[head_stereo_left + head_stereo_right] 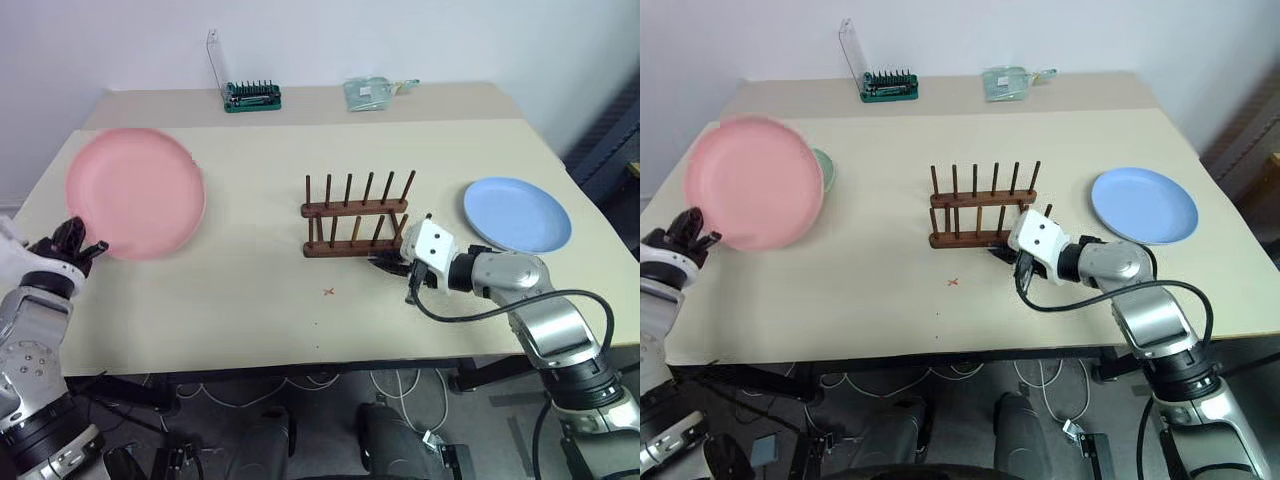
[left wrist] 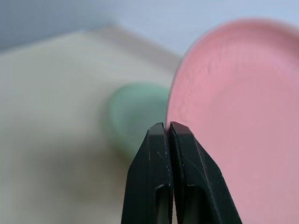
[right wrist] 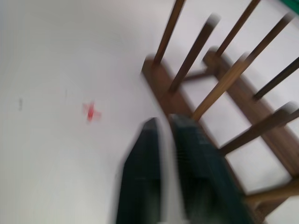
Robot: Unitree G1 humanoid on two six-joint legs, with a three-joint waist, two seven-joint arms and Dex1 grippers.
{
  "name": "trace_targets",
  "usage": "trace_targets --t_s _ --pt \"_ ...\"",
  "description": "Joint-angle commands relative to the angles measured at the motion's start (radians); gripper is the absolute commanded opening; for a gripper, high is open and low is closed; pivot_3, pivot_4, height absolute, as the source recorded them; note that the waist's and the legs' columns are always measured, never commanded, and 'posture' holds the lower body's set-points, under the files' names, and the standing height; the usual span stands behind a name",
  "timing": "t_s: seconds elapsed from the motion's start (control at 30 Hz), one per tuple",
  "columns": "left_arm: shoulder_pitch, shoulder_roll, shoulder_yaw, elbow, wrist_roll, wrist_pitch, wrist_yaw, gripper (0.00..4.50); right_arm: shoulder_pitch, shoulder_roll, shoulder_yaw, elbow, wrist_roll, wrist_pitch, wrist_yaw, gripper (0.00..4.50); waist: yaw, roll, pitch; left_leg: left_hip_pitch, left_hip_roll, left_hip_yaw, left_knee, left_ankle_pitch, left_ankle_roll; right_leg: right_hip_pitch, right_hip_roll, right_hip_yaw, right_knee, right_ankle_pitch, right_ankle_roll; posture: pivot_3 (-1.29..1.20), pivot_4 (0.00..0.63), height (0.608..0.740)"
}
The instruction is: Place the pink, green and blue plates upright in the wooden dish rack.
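Left gripper (image 1: 88,246): at the near left edge of the table (image 1: 250,310), fingers pressed together on the near rim of the pink plate (image 1: 136,192), which it holds lifted and tilted, face toward the camera. Green plate (image 1: 823,168): a sliver of it shows past the pink plate's right edge, lying on the table at the far left; the left wrist view shows it beyond the pink rim. Wooden dish rack (image 1: 355,216): centre of the table, two rails with upright pegs, no plate in it. Right gripper (image 1: 1006,256): just beside the rack's near right corner, fingers a little apart with a narrow gap between them, holding nothing; whether a finger touches the rail cannot be told. Blue plate (image 1: 517,214): flat on the table, right of the rack, apart from it. Red cross mark (image 1: 328,292): on the tabletop, near side of the rack. Green-based tool holder (image 1: 252,96): far edge, centre-left. Clear packet (image 1: 372,92): far edge, right of the holder.
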Motion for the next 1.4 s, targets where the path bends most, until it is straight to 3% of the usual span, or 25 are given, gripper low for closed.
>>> trace_targets --t_s 0.03,0.1,0.2,0.37,0.63,0.9,1.0,1.13,1.17,1.23,1.4 --pt "-0.117 0.032 -0.09 -0.08 0.018 -0.054 0.016 0.0 -0.128 0.028 0.01 -0.061 -0.075 -0.079 -0.073 2.38 0.001 -0.001 -0.001 0.0 0.0 0.0 0.0 0.0 0.0 0.0 0.0 0.0 0.0 0.0 0.0 0.0 0.15 0.74" --pt "-0.157 0.045 -0.172 -0.073 0.075 -0.069 0.011 0.0 -0.173 0.033 0.061 -0.022 -0.18 -0.179 -0.119 3.35 0.002 -0.004 -0.004 0.0 0.0 0.0 -0.001 0.0 0.0 0.0 -0.001 0.0 -0.001 0.0 0.001 0.0 0.15 0.74" --pt "-0.249 0.044 -0.328 -0.049 0.168 -0.084 0.023 0.0 -0.225 0.054 0.12 0.051 -0.295 -0.348 -0.169 3.35 0.004 -0.005 -0.004 0.001 -0.001 0.001 -0.001 -0.001 -0.002 0.001 -0.001 0.0 -0.002 -0.001 0.002 0.0 0.15 0.74" --pt "-0.379 -0.039 -0.46 -0.033 0.22 -0.061 0.07 0.0 -0.251 0.069 0.179 0.137 -0.423 -0.505 -0.212 3.35 0.002 -0.006 -0.003 -0.001 -0.001 0.001 0.0 -0.001 -0.002 -0.001 -0.001 0.0 -0.001 -0.001 0.002 0.0 0.15 0.74" --pt "-0.481 -0.165 -0.521 -0.031 0.217 0.009 0.127 0.0 -0.285 0.101 0.224 0.219 -0.593 -0.607 -0.287 3.35 -0.003 -0.005 -0.002 0.0 0.0 0.001 -0.001 -0.001 -0.003 -0.002 0.0 0.0 0.0 -0.001 0.002 0.0 0.15 0.74" --pt "-0.485 -0.207 -0.524 -0.099 0.181 0.079 0.115 0.0 -0.309 0.094 0.235 0.317 -0.757 -0.648 -0.376 3.35 -0.003 -0.005 -0.002 0.0 -0.001 0.001 -0.001 0.0 -0.005 -0.002 0.0 0.001 0.0 -0.001 0.002 0.0 0.15 0.74" --pt "-0.477 -0.212 -0.522 -0.11 0.183 0.09 0.111 0.0 -0.322 0.095 0.229 0.337 -0.783 -0.667 -0.403 2.49 -0.003 -0.005 -0.002 0.0 -0.001 0.001 -0.001 0.0 -0.005 -0.002 0.0 0.001 0.0 -0.001 0.002 0.0 0.15 0.74" --pt "-0.471 -0.216 -0.511 -0.108 0.182 0.091 0.105 0.0 -0.327 0.098 0.226 0.352 -0.798 -0.68 -0.415 0.4 -0.003 -0.005 -0.002 0.0 -0.001 0.001 -0.001 0.0 -0.005 -0.002 0.0 0.001 0.0 -0.001 0.002 0.0 0.15 0.74" --pt "-0.468 -0.223 -0.505 -0.11 0.173 0.089 0.103 0.29 -0.327 0.098 0.225 0.354 -0.803 -0.681 -0.42 0.0 -0.004 -0.005 -0.002 0.0 -0.001 0.001 -0.001 0.001 -0.005 -0.002 0.0 0.001 0.0 -0.001 0.002 0.0 0.15 0.74" --pt "-0.465 -0.233 -0.495 -0.114 0.162 0.091 0.102 0.93 -0.326 0.096 0.223 0.355 -0.814 -0.683 -0.431 0.0 -0.003 -0.005 -0.002 0.0 -0.001 0.001 -0.001 0.001 -0.005 -0.002 0.0 0.001 0.0 -0.001 0.002 0.0 0.15 0.74" --pt "-0.485 -0.236 -0.445 -0.097 0.165 0.035 0.115 3.49 -0.328 0.081 0.196 0.367 -0.822 -0.681 -0.45 0.0 0.0 -0.005 -0.002 0.0 -0.001 0.001 -0.001 0.001 -0.005 -0.001 0.0 0.001 0.0 -0.001 0.002 0.0 0.15 0.74"
